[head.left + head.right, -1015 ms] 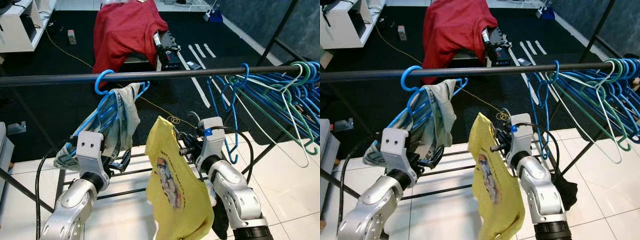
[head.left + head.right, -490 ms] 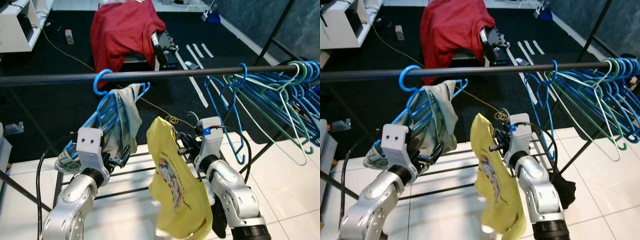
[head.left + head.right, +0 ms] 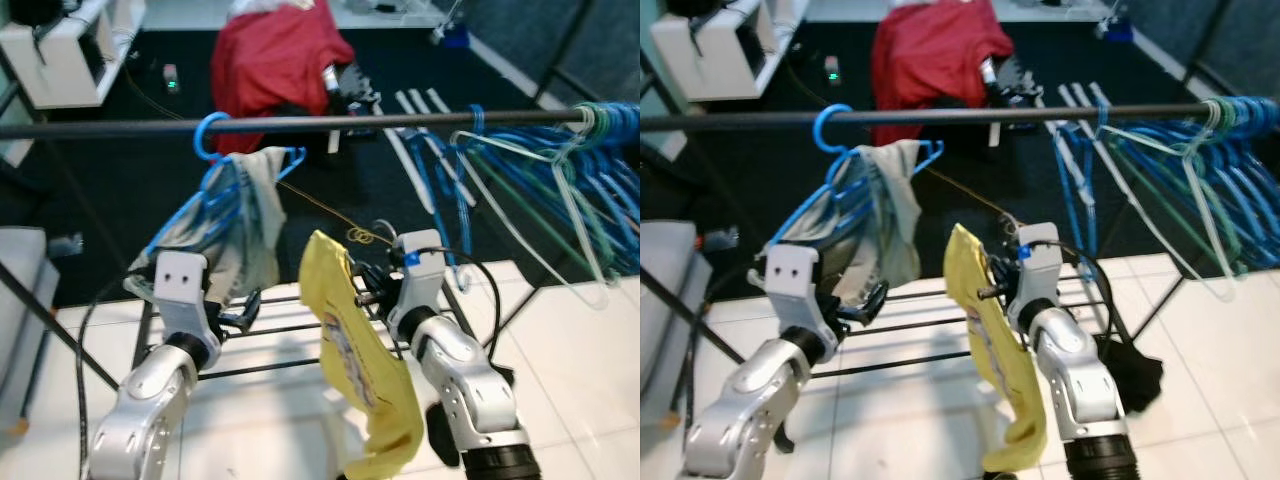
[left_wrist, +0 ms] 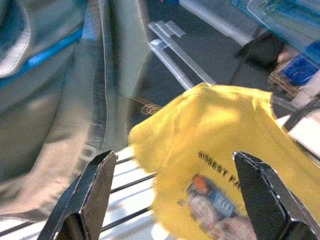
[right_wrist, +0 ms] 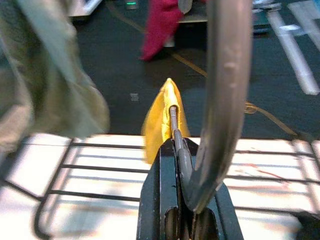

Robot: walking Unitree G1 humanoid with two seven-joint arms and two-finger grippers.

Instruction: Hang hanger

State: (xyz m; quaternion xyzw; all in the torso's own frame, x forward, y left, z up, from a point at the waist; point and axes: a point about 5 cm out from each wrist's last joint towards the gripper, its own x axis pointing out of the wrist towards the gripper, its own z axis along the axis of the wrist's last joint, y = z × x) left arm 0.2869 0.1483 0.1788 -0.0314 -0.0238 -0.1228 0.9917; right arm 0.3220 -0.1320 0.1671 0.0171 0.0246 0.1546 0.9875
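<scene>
Since a second ago, the camera view has shifted and the rail is seen higher up; the yellow shirt is still held below it. The right pincer is pressed tight on the thin hanger neck. The left pincer is spread wide, holding nothing. The load is judged light and floppy, so it may swing. Open rail is seen between the blue hanger and the far-right hanger bunch.
</scene>
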